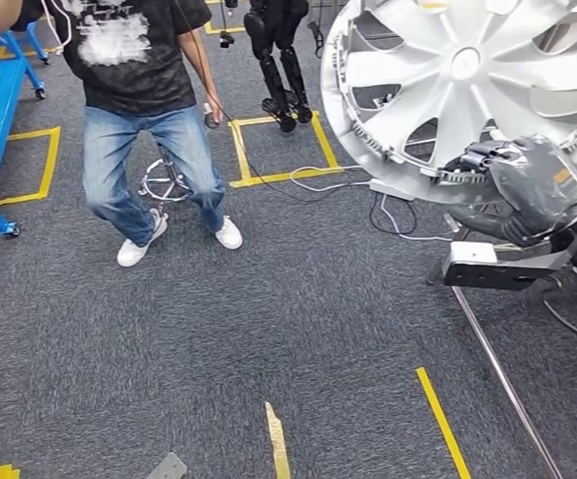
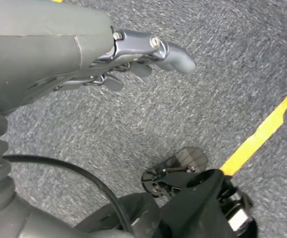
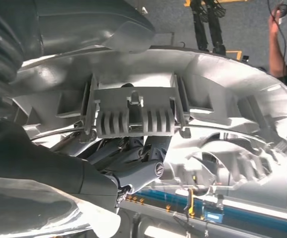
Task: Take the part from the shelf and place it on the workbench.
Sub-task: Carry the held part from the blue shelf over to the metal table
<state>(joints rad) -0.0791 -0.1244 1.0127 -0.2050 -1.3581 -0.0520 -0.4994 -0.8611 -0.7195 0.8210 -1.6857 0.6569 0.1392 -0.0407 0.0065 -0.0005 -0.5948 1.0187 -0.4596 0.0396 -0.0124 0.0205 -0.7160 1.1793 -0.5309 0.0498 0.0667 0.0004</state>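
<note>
Fingers of the right hand (image 1: pixel 530 185) curl round the rim of the silver wheel cover (image 1: pixel 458 80), thumb outside, likely because the rim is its only graspable edge. Cover held aloft over the carpet (image 1: pixel 271 319), tilted, face toward the head camera; round, so no long axis. Left hand (image 2: pixel 134 64) hangs empty, fingers loosely extended. A person (image 1: pixel 150 120) stands ahead.

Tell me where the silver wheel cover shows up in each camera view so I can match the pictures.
Head view: the silver wheel cover sits at upper right, its lower rim gripped by the right hand.
Left wrist view: not in it; the left hand hangs over grey carpet.
Right wrist view: its ribbed underside spans the frame, fingers hooked at the rim.
Shared landmark: the person in a black shirt, also at the right wrist view's edge.
</note>
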